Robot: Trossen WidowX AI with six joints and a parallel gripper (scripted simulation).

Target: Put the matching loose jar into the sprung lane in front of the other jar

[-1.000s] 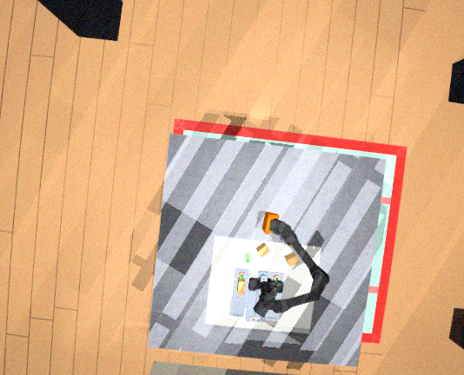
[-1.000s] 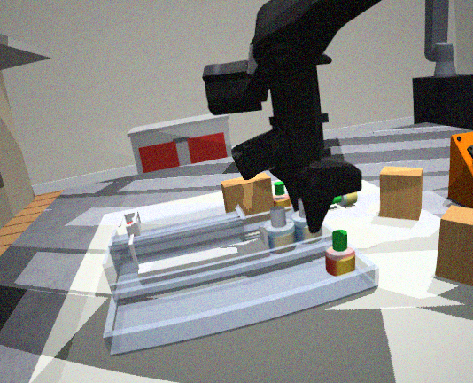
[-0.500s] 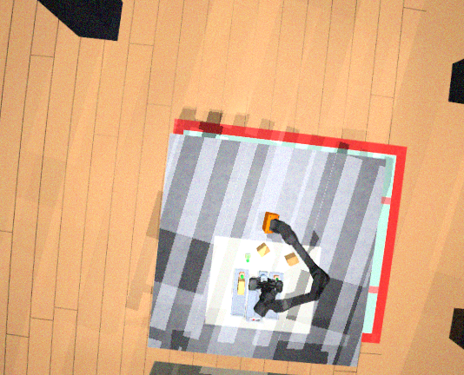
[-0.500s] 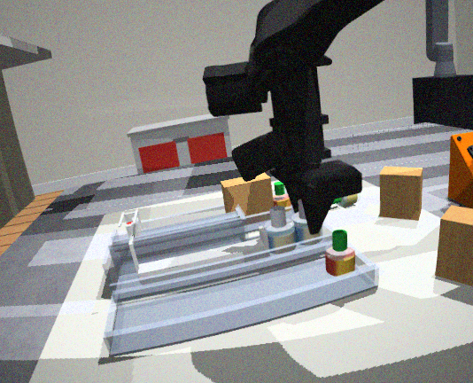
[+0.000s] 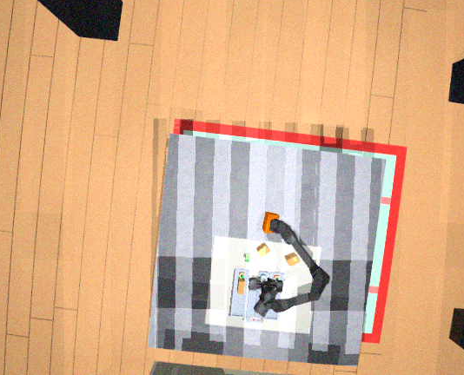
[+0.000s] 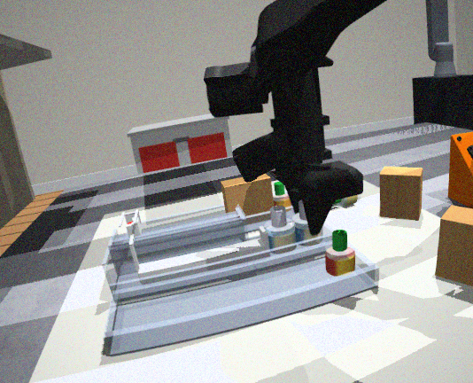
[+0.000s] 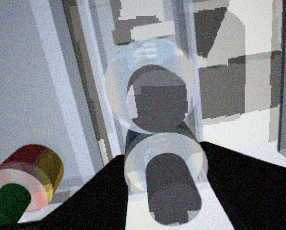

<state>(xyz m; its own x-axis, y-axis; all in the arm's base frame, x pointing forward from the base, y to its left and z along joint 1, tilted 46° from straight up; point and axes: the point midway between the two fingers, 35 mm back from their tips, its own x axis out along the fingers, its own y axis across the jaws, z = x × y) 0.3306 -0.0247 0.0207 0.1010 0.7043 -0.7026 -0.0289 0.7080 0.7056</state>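
The gripper (image 5: pixel 265 279) (image 6: pixel 307 224) (image 7: pixel 165 154) points down at the front of the middle, sprung lane and is shut on a pale blue-and-cream jar with a grey cap (image 6: pixel 302 232) (image 7: pixel 174 192). A matching grey-capped jar (image 6: pixel 279 236) (image 7: pixel 158 107) stands upright in the lane directly behind it. The two bodies look touching or nearly so. The pale pusher plate (image 6: pixel 263 238) (image 7: pixel 152 31) is close behind the rear jar. The held jar looks about upright and lined up with the lane. Fingers and lane walls hide its base and the low front stop, so floor contact cannot be told.
A green-capped jar (image 6: pixel 340 261) (image 7: pixel 33 175) stands in the near side lane. Another (image 6: pixel 280 199) stands in the far lane by a tan block (image 6: pixel 248 197). A green-capped jar (image 5: pixel 247 258) lies outside the lanes. Two tan blocks (image 6: pixel 401 193) (image 6: pixel 466 250) stand in front.
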